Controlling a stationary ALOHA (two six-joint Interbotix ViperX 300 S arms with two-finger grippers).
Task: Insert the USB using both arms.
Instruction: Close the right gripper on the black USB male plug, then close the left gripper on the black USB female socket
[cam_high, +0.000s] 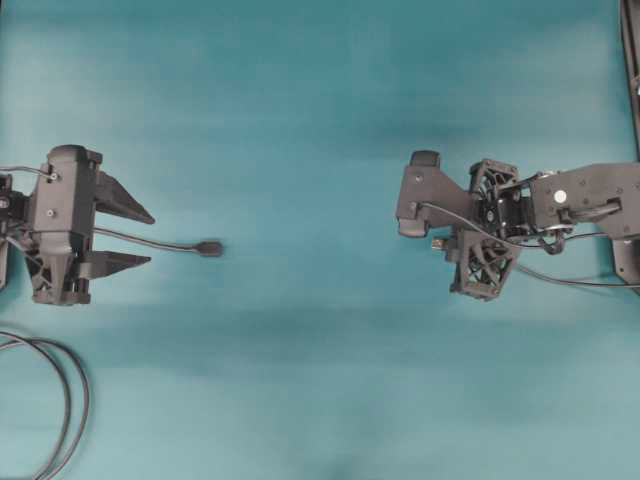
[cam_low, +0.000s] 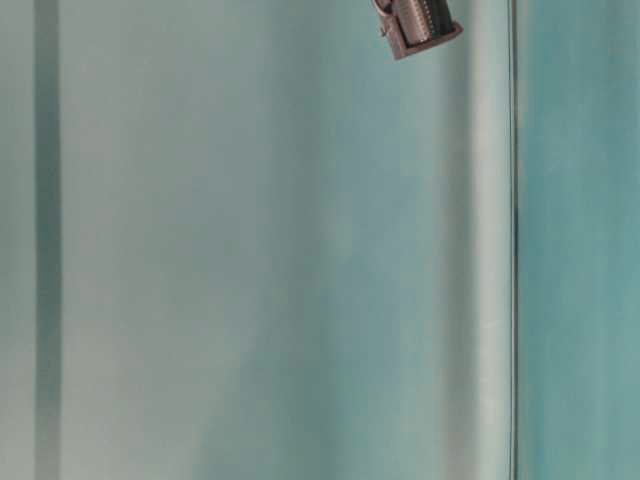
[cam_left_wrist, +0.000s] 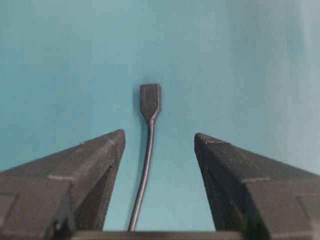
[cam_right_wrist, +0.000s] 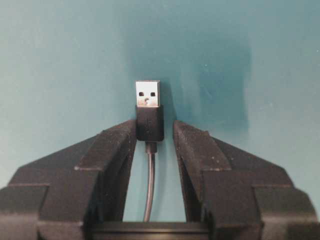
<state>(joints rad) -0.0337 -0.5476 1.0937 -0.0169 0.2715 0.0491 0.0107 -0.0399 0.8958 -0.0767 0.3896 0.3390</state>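
Teal table (cam_high: 320, 80); right end effector (cam_right_wrist: 155, 131) straddles but doesn't yet pinch USB (cam_right_wrist: 148, 107).

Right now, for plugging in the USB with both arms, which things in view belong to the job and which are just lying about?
Part of the job:
USB plug, between the right gripper fingers
black socket on its thin cable, lying ahead of the open left gripper

Just lying about:
thicker looped cable at the table's corner
teal table
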